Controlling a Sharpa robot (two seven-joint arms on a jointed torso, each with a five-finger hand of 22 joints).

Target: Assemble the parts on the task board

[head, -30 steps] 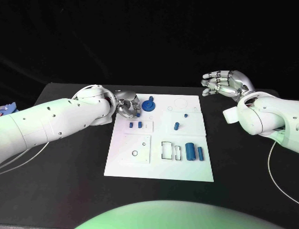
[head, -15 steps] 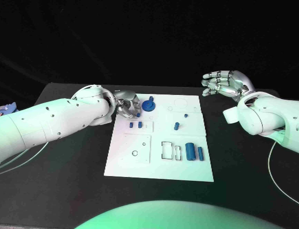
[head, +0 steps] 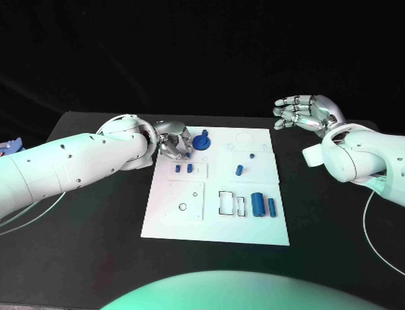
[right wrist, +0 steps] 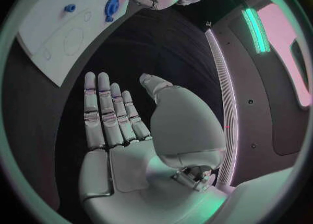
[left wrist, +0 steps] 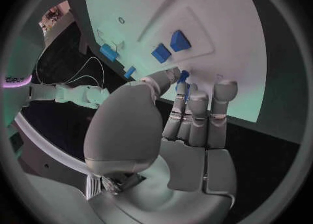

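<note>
The white task board (head: 216,223) is seen in the middle of the black table (head: 90,258). The left hand (head: 172,143) is placed at the board's far left corner, and a small blue peg (left wrist: 184,82) is pinched between its thumb and fingertips (left wrist: 197,99), as is shown in the left wrist view. Just right of that hand, a round blue part with an upright stem (head: 201,141) is found on the board. Two short blue pegs (head: 183,168) are set nearer on the left side, and a small blue piece (head: 239,170) is seen near the middle with a tiny one (head: 252,155) just beyond it. Two blue cylinders (head: 263,206) are laid side by side near the right edge, beside a rectangular slot (head: 227,201). The right hand (head: 305,113) is held off the board's far right corner, well apart from it, with fingers spread and nothing grasped.
</note>
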